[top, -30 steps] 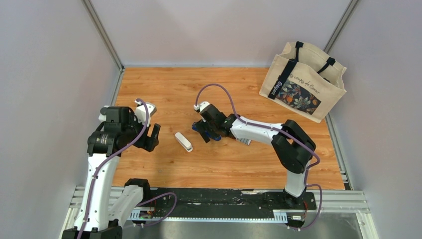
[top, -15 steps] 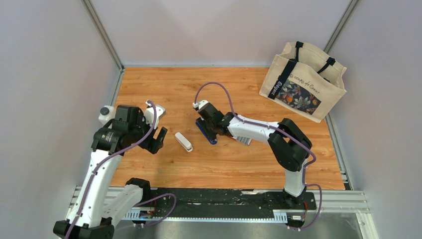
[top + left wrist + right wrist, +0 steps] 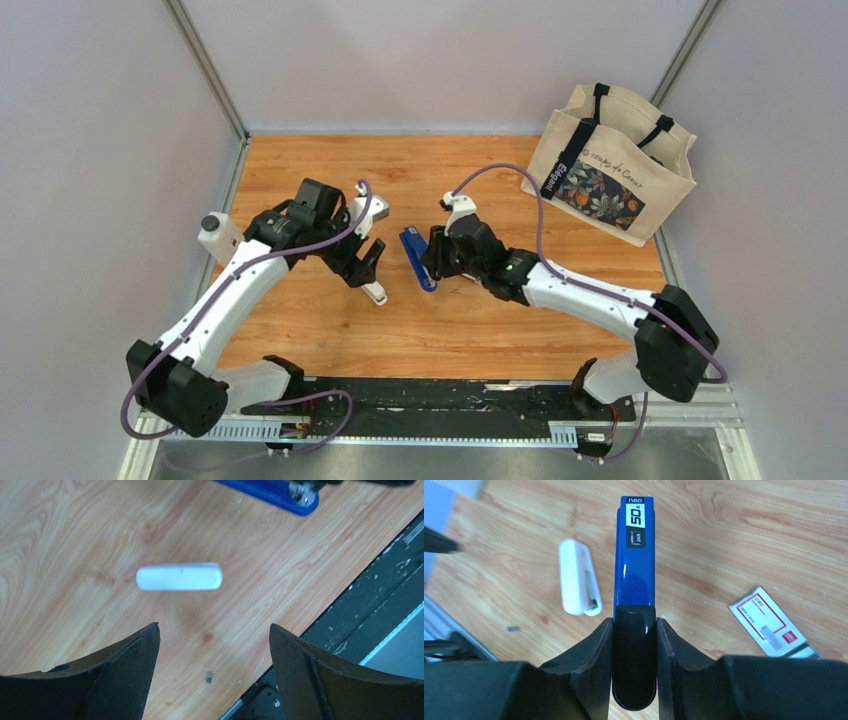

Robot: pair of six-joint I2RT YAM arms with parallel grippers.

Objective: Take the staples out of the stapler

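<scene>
Wooden table (image 3: 480, 335) with white stick (image 3: 179, 576), printed packet (image 3: 771, 622), tote bag (image 3: 610, 165)

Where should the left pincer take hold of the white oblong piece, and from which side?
Probably across its narrow middle, from above: the white piece lies flat with long parallel sides. The open left pincer lines up along its length, so the wrist should turn first.
</scene>
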